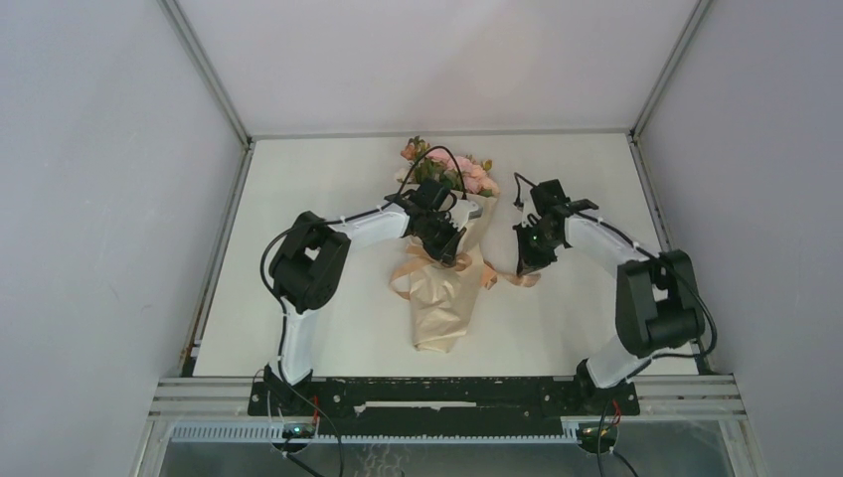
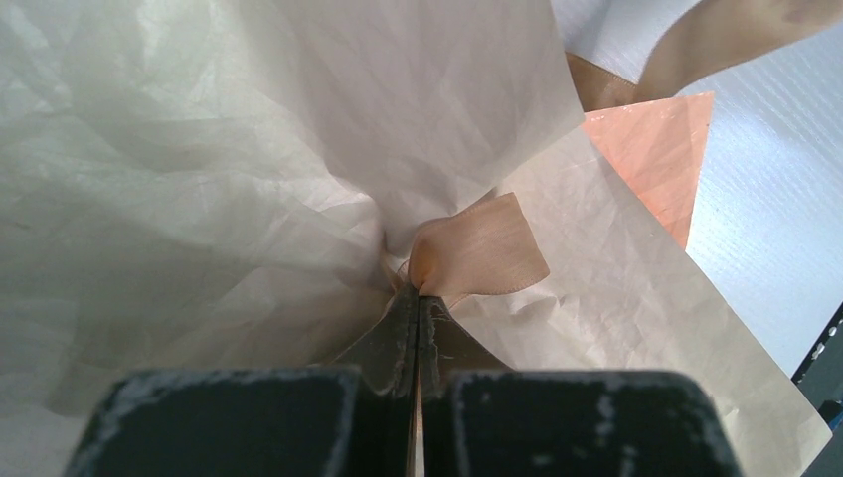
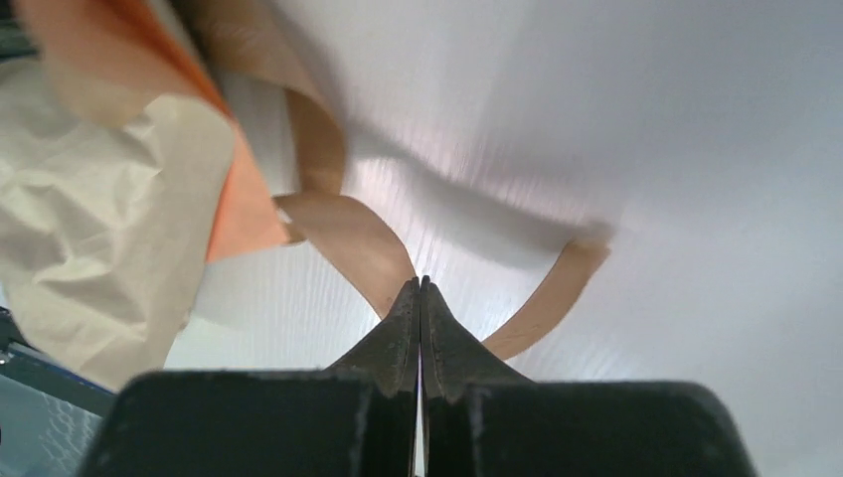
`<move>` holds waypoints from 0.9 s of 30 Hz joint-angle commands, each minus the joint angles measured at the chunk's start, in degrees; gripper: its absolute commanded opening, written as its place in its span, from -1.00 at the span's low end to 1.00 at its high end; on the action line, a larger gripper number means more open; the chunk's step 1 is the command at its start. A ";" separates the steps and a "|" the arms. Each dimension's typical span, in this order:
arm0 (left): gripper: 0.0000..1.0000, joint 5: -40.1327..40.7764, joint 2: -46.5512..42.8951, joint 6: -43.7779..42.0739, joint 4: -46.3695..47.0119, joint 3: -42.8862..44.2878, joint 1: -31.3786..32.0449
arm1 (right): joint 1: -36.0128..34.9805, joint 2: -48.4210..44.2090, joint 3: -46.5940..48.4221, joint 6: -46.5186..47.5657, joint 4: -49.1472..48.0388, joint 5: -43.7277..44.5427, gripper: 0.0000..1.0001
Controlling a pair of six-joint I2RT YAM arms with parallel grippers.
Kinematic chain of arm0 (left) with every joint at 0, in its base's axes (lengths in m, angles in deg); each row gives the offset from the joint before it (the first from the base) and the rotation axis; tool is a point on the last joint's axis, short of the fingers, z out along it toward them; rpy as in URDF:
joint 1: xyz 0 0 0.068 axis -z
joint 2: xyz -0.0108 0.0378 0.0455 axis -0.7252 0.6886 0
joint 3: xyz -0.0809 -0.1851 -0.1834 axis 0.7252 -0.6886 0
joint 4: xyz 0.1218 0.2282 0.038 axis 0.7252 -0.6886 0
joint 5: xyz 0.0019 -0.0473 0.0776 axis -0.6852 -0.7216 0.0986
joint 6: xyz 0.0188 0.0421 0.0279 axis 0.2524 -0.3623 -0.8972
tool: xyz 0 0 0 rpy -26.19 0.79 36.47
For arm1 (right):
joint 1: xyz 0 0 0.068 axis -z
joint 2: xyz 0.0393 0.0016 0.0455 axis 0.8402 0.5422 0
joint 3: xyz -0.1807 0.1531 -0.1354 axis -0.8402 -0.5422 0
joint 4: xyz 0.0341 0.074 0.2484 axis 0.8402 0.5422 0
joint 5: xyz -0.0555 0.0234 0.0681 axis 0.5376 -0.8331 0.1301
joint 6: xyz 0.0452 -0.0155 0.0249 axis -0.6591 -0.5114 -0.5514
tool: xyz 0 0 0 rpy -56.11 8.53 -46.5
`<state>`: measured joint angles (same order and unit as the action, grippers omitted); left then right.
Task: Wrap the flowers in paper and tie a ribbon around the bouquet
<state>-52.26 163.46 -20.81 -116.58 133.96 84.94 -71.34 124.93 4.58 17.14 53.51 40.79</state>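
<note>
The left gripper (image 2: 418, 298), fingers pressed together, pinches the narrow peach-tan fabric ribbon (image 2: 477, 253) at its tips, with crinkled tan kraft wrapping paper (image 2: 199, 149) bunched just beyond. The right gripper (image 3: 420, 290), also closed, pinches the same ribbon, which trails to either side.

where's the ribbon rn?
Top view, mid-table: the ribbon loops around the waist of the paper wrap, on the near side of the flowers. The left gripper pinches it at the wrap; the right gripper pinches its right tail.
</note>
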 commanded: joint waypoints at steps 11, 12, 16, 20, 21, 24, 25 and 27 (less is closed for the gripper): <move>-1.00 3.07 -1.25 -2.24 -2.19 2.12 0.13 | -4.62 -35.80 -1.26 -9.89 9.25 -4.49 -1.00; -1.00 3.08 -1.03 -2.32 -2.29 2.69 0.13 | -6.17 -38.32 -1.03 -10.40 10.10 -5.83 -1.00; -1.00 3.00 -0.47 -2.50 -2.95 4.17 0.06 | -14.54 -42.55 1.66 -13.86 9.47 -9.37 -1.00; -1.00 2.67 -0.91 -2.92 -3.49 4.62 0.00 | -22.26 -41.66 7.56 -14.73 12.17 -5.59 -1.00; -1.00 2.68 -1.08 -3.02 -3.48 4.54 -0.06 | -22.57 -41.79 8.30 -15.03 12.81 -4.18 -1.00; -1.00 3.23 -1.09 -3.18 -3.64 4.59 -0.19 | -21.79 -42.77 7.97 -16.46 14.59 6.02 -1.00; -1.00 3.25 -1.11 -3.24 -3.63 4.61 -0.26 | -21.09 -42.89 6.98 -17.40 15.28 9.56 -0.90; -1.00 3.33 -1.04 -3.23 -3.70 4.61 -0.31 | -19.03 -42.47 3.52 -19.74 15.56 15.05 -0.46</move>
<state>-50.01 163.39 -22.61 -119.73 136.13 84.96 -92.96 82.54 11.07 2.39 66.34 41.84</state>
